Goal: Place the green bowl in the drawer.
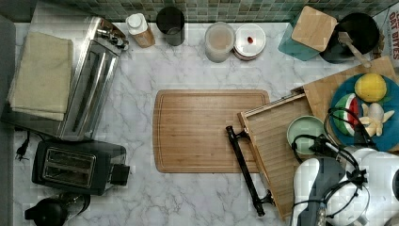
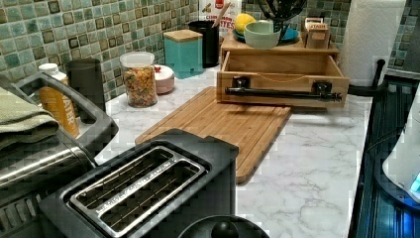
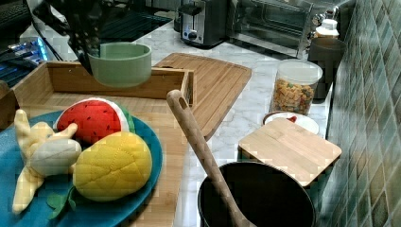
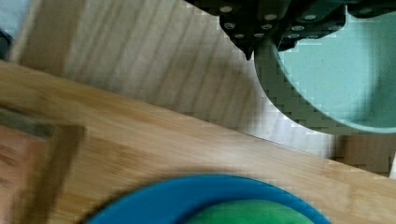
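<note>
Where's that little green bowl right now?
The green bowl is held up by the gripper, above the open drawer. In the top view it sits at the drawer's right end, just left of the blue plate of toy fruit.

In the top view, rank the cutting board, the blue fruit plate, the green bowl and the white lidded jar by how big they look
Largest to smallest, as they appear in the top view:
1. cutting board
2. blue fruit plate, partly cut off by the top view's right edge
3. green bowl and white lidded jar: too alike to rank, and the bowl is raised nearer the camera.
</note>
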Robot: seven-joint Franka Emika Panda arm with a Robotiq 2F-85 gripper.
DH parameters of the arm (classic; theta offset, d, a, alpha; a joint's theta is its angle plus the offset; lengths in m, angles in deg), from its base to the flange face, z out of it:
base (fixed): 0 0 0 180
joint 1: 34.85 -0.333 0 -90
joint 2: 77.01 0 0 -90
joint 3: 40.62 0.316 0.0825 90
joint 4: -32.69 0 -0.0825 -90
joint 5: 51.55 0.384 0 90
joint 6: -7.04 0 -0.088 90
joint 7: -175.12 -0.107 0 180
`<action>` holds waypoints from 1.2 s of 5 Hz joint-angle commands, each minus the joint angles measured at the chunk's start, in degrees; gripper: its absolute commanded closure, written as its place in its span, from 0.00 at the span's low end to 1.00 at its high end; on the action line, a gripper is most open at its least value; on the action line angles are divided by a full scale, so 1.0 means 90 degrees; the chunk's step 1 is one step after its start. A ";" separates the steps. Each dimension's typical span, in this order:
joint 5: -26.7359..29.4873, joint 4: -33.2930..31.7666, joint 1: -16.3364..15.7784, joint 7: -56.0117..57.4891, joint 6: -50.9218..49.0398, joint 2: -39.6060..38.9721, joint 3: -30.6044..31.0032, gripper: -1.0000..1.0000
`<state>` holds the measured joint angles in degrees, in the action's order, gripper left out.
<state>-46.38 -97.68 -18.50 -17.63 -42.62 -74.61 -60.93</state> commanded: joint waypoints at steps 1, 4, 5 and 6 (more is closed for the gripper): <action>0.0628 0.0014 0.0202 0.0862 -0.0125 -0.0632 -0.0168 1.00; -0.0140 -0.0251 0.0320 -0.0459 0.0175 -0.0732 0.0053 1.00; -0.0123 -0.0475 0.0148 -0.0375 0.0474 -0.0844 -0.0191 1.00; 0.0174 -0.0294 0.0242 -0.0138 -0.0110 -0.0970 -0.0170 1.00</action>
<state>-47.05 -100.81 -17.61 -20.54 -43.04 -82.56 -61.72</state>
